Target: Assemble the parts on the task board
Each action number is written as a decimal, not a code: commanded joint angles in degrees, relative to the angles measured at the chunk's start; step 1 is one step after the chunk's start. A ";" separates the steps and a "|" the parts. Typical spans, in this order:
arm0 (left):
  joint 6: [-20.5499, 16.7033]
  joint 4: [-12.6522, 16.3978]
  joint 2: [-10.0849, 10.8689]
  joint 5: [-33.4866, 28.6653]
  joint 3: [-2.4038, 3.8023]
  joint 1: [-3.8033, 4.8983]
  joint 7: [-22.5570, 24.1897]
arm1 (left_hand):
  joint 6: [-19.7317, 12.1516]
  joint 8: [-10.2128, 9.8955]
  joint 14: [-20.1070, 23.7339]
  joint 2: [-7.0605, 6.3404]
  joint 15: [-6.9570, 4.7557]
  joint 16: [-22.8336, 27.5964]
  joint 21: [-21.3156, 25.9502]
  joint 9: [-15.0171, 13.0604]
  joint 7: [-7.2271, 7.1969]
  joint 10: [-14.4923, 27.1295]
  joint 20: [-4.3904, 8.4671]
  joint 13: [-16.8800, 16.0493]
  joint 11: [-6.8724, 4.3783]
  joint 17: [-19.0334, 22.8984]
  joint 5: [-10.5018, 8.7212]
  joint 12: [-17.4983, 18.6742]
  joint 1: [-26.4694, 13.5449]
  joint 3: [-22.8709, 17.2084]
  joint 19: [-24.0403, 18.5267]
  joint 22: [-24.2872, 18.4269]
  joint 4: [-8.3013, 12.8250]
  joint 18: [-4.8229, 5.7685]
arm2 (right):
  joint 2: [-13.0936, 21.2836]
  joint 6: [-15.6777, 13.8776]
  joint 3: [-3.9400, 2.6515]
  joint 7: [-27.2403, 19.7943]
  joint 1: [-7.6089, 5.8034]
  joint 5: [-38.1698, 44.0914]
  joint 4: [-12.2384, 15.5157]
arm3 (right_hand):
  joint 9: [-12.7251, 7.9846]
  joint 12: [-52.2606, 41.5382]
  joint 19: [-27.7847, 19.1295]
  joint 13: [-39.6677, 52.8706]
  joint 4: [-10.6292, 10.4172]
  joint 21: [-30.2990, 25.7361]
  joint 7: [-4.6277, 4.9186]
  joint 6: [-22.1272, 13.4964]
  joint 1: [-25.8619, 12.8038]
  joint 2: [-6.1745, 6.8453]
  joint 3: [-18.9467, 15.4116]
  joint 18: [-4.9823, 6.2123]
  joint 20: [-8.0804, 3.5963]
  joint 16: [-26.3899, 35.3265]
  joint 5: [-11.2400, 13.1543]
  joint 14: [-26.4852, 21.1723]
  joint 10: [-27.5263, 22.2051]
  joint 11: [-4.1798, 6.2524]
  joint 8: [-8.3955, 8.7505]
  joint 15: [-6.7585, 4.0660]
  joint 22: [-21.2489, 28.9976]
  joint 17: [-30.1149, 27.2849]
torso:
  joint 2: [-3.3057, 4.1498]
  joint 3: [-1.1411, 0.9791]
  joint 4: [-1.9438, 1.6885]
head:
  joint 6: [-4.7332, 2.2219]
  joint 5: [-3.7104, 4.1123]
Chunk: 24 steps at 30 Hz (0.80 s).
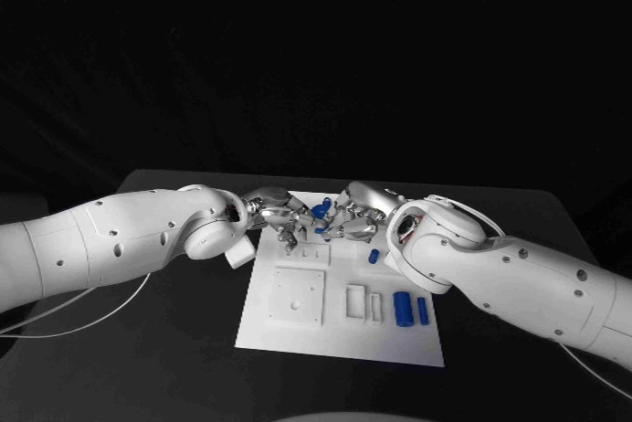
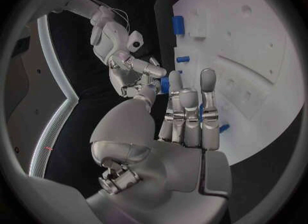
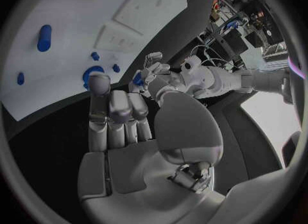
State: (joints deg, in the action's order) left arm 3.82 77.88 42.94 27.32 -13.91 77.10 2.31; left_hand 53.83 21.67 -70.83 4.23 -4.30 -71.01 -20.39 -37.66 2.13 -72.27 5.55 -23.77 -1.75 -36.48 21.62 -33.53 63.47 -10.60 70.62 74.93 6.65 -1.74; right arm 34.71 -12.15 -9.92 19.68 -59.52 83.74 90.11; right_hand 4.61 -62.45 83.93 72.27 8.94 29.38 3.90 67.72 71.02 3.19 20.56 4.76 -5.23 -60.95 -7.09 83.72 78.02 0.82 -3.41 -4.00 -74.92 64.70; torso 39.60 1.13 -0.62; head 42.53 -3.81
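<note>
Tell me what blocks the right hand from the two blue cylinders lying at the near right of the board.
Only a small blue part lies on the board between them. The right hand is at the far end beside the left hand; the blue cylinders lie uncovered on bare white plate just inside the right forearm.

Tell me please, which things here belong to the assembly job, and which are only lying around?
Belonging to the job:
- task board
- blue parts lying on it, e.g. the two blue cylinders
- blue part between the hands
- left hand
- right hand

Only lying around:
- black table
- white cables
</note>
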 commanded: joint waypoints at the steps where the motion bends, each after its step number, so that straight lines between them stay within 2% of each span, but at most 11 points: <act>1: 1.91 0.34 -0.18 -1.06 0.02 -0.02 1.15 | -0.22 0.50 0.00 0.49 -0.43 -0.35 -0.42 -0.31 -0.35 -0.17 0.27 0.14 -0.05 -0.07 1.26 0.38 -0.17 -0.70 -0.33 1.13 1.08 0.07 | -0.11 0.58 -0.06 -0.13 -0.03 0.23 -0.20 | 0.08 0.20 2.74 0.07 -0.01 -0.16 0.05 0.00 0.27 0.39 -0.40 -0.98 -0.26 0.24 -0.39 -0.01 0.05 0.28 -0.19 -0.21 -0.61 0.02 | 0.00 -0.01 0.01 | 0.01 0.01; 8: 1.78 0.24 -0.25 -3.01 0.02 -0.02 1.54 | -0.99 1.54 -0.23 1.44 -0.53 -0.46 -0.75 -1.49 -0.33 -0.72 0.35 0.38 -0.15 -0.25 2.49 0.61 0.10 -2.66 -0.38 1.15 3.27 0.00 | -0.26 0.95 -0.06 -0.11 -0.03 0.24 -0.39 | 0.08 0.20 2.74 0.07 -0.01 -0.16 0.05 0.00 0.27 0.39 -0.40 -0.98 -0.26 0.24 -0.39 -0.01 0.05 0.28 -0.19 -0.21 -0.61 0.02 | 0.02 0.03 0.01 | 0.06 0.18; 10: 1.40 0.26 -0.32 -3.85 0.02 -0.02 1.68 | -1.34 2.22 -0.49 1.70 -0.57 -0.67 -1.01 -2.18 -0.24 -1.06 0.42 0.52 -0.17 -0.62 3.36 0.75 0.16 -3.31 -0.30 1.19 3.91 -0.05 | -0.30 1.04 -0.06 -0.09 -0.03 0.24 -0.47 | 0.08 0.20 2.74 0.07 -0.01 -0.16 0.05 0.00 0.27 0.39 -0.40 -0.98 -0.26 0.24 -0.39 -0.01 0.05 0.28 -0.19 -0.21 -0.61 0.02 | 0.02 0.02 0.00 | 0.07 0.21; 12: 0.98 0.30 -0.38 -4.69 0.02 -0.02 1.80 | -1.33 2.92 -1.05 1.91 -0.71 -1.13 -1.34 -2.79 -0.14 -1.59 0.53 0.58 -0.28 -1.47 5.02 0.74 0.36 -4.05 -0.13 1.24 4.55 -0.14 | -0.35 1.07 -0.06 -0.07 -0.03 0.24 -0.55 | 0.08 0.20 2.74 0.07 -0.01 -0.16 0.05 0.00 0.27 0.39 -0.40 -0.98 -0.26 0.24 -0.39 -0.01 0.05 0.28 -0.19 -0.21 -0.61 0.02 | 0.02 0.01 -0.04 | 0.13 0.22; 16: 0.14 0.45 -0.44 -5.81 0.02 -0.02 1.50 | -2.34 4.79 -1.77 2.25 -0.86 -1.69 -2.58 -5.71 -0.15 -2.51 0.71 0.72 -0.49 -2.70 5.45 1.01 -0.52 -5.80 -0.17 1.22 5.47 -0.25 | -0.36 0.61 -0.06 -0.10 -0.03 0.22 -0.70 | -0.01 0.64 2.67 -0.09 -0.16 -0.55 0.12 -0.32 0.18 0.50 -0.61 -0.97 -0.25 0.48 -0.40 -0.04 -0.19 0.25 -0.17 -0.19 -0.49 -0.08 | 0.00 0.01 -0.02 | 0.15 0.24; 18: -0.34 0.53 -0.44 -6.26 0.02 -0.02 1.07 | -2.16 5.02 -2.10 2.29 -0.94 -1.90 -2.95 -6.25 -0.26 -2.79 0.77 0.66 -0.60 -3.15 5.91 0.95 -0.98 -6.12 -0.13 1.21 5.48 -0.29 | -0.29 0.02 -0.06 -0.20 -0.03 0.11 -0.80 | -0.23 1.27 2.59 -0.50 -0.41 -1.13 0.36 -1.18 -0.07 0.78 -0.63 -0.92 -0.21 0.81 -0.35 -0.14 -0.51 0.13 -0.16 -0.12 -0.31 -0.32 | -0.01 0.01 -0.01 | 0.17 0.22; 21: -1.50 0.73 -0.40 -6.92 0.02 -0.02 -0.37 | -1.48 5.35 -2.85 2.11 -1.15 -2.52 -3.46 -6.90 -0.56 -3.50 0.94 0.61 -0.88 -4.44 7.18 0.88 -1.99 -6.70 0.10 1.20 5.89 -0.32 | 0.02 -1.80 -0.06 -0.68 -0.03 -0.37 -1.06 | -0.74 4.44 2.02 -2.59 -1.36 -4.88 1.30 -4.33 -0.75 2.37 -0.84 -0.55 0.02 3.31 -0.56 -0.83 -2.11 -0.30 -0.21 0.16 0.97 -2.09 | -0.03 -0.01 -0.04 | 0.13 0.22; 22: -1.87 0.81 -0.38 -7.13 0.02 -0.02 -1.18 | -0.47 5.66 -3.58 1.74 -1.37 -3.05 -3.74 -7.31 -0.92 -4.32 1.12 0.64 -1.17 -5.69 8.46 0.83 -2.65 -6.91 0.37 1.19 6.15 -0.32 | 0.25 -2.79 -0.06 -1.03 -0.04 -0.65 -1.20 | -0.68 8.26 1.37 -5.40 -2.19 -10.23 1.62 -5.78 -0.66 3.35 -1.28 -0.06 0.14 7.06 -1.32 -1.49 -3.75 -0.29 -0.27 0.17 3.21 -4.62 | -0.04 0.00 -0.03 | 0.13 0.17; 24: -2.35 0.93 -0.34 -7.19 0.02 -0.01 -2.43 | 0.29 4.93 -4.02 1.64 -1.53 -3.12 -4.16 -8.10 -1.08 -5.16 1.38 1.00 -1.31 -6.71 8.44 1.63 -3.68 -7.81 0.38 1.14 6.82 -0.06 | 0.69 -4.25 -0.06 -1.54 -0.04 -1.16 -1.43 | -0.62 9.56 2.10 -7.31 -3.75 -13.30 1.98 -6.71 0.21 3.92 -3.47 0.03 0.21 9.14 -2.17 -0.86 -4.05 -0.31 -0.28 0.27 5.67 -5.45 | -0.02 0.01 -0.01 | 0.11 0.18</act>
State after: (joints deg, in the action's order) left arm 2.71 78.50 42.72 22.24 -13.96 77.04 1.61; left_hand 52.19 26.59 -74.53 6.32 -5.92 -73.89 -24.39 -44.54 2.58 -77.18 6.50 -22.85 -3.02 -42.91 30.00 -32.07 60.59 -14.08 70.93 74.92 9.39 -1.74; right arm 35.09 -13.26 -9.98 19.26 -59.58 83.34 88.94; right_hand 3.93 -53.30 83.93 65.55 5.53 17.07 5.69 61.17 70.85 7.06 17.74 4.75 -5.22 -52.48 -9.08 82.55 74.30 0.41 -3.43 -3.86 -70.01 59.52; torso 39.59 1.13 -0.64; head 42.70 -3.60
